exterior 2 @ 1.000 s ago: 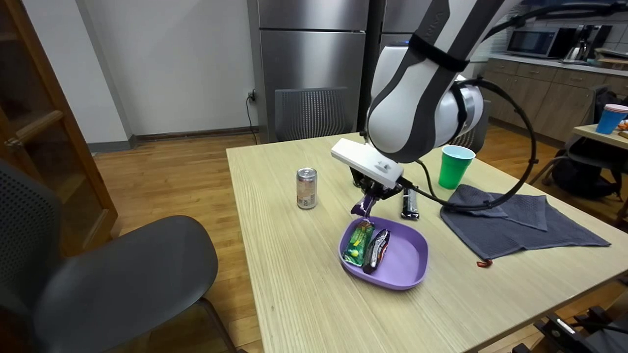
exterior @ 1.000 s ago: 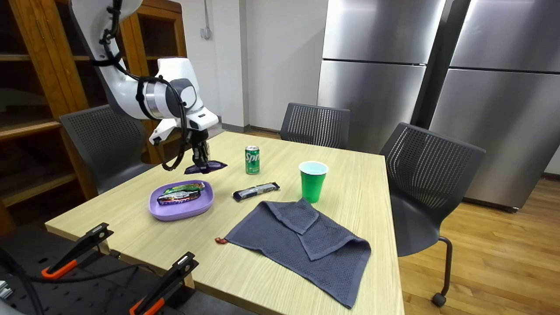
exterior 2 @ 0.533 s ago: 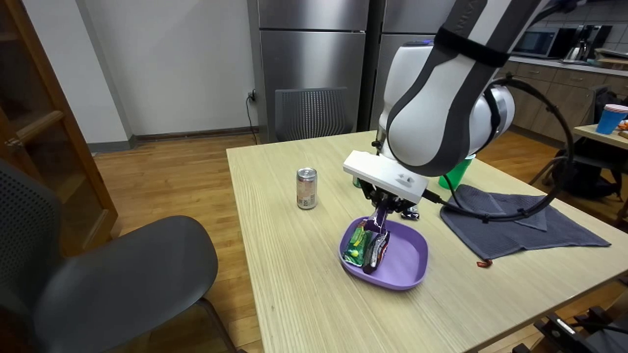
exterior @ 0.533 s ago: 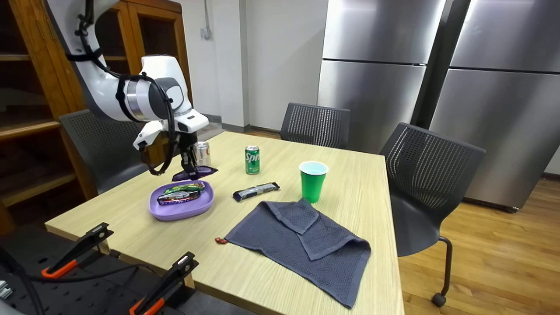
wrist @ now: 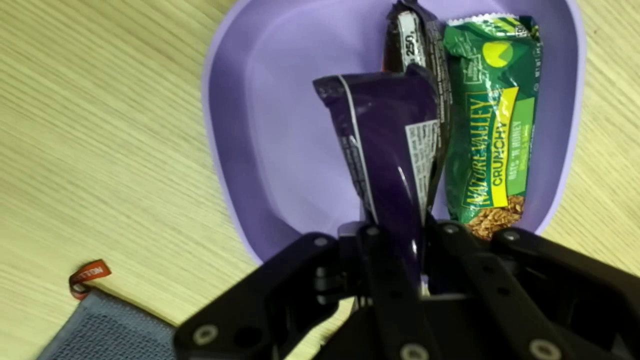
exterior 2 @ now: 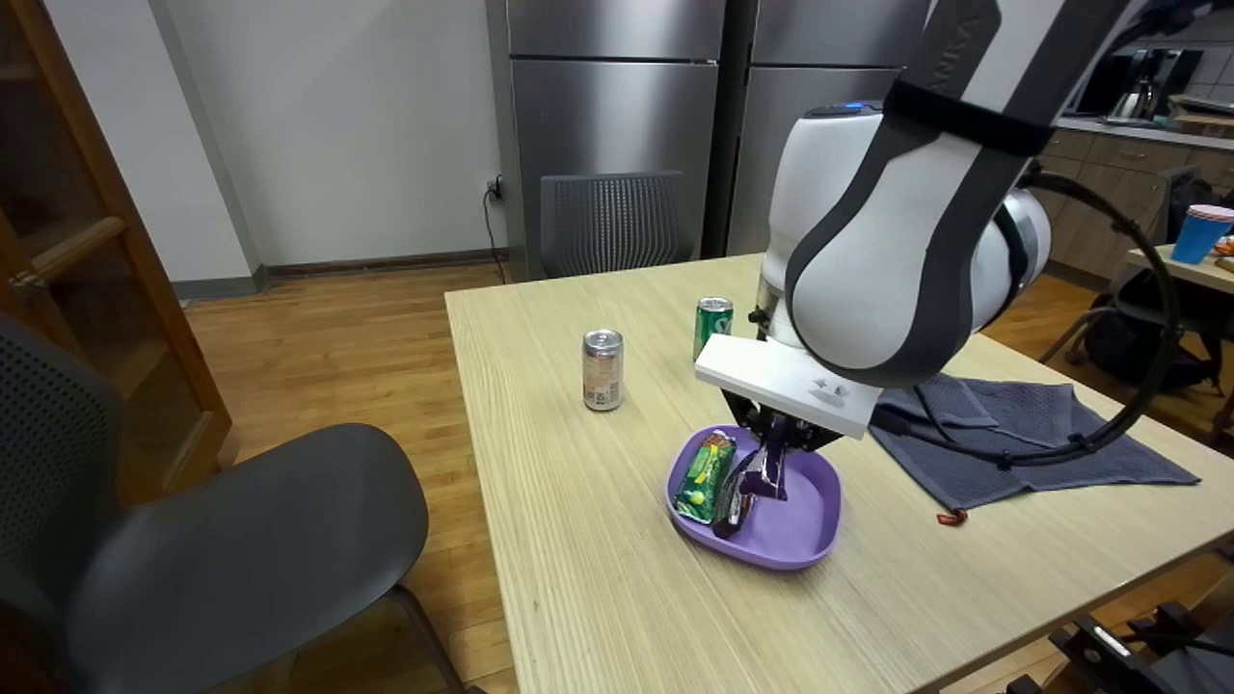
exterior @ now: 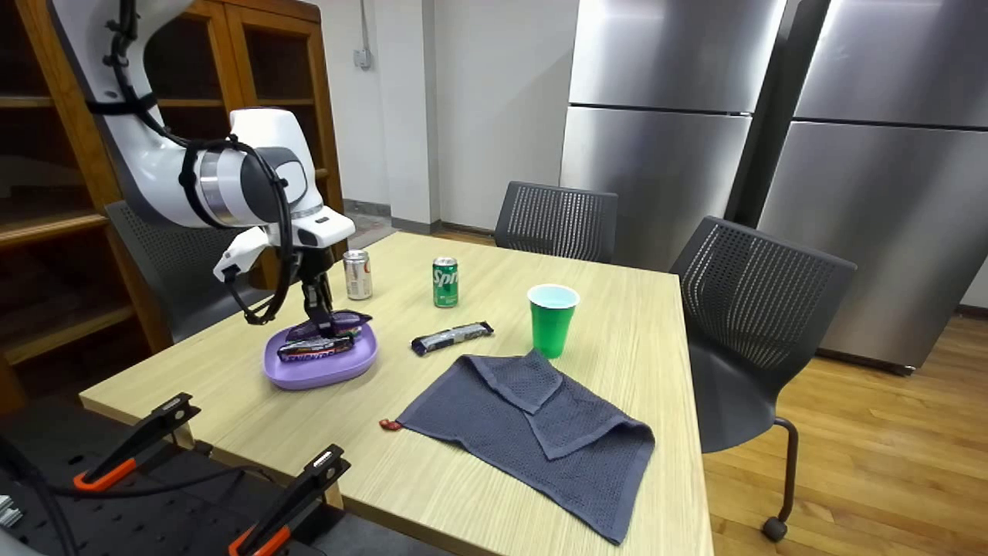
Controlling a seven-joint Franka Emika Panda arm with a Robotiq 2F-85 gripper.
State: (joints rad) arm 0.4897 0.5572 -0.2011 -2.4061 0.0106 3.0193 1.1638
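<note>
My gripper is shut on a dark purple wrapped bar. The bar also shows in both exterior views. My gripper points down and holds it over the light purple plate, which shows in both exterior views. A dark Snickers bar lies in the plate, partly behind the held bar. A green Nature Valley bar lies beside it, at the plate's side. I cannot tell whether the held bar touches the Snickers bar.
A silver-and-dark wrapped bar, a Sprite can, a silver can and a green cup stand or lie on the table. A grey cloth lies near the cup. Black-and-orange clamps grip the table edge.
My gripper has moved with the purple bar from beyond the plate to over it, and lower. The silver can has come out from behind the arm. The plate and its bars have not moved.
</note>
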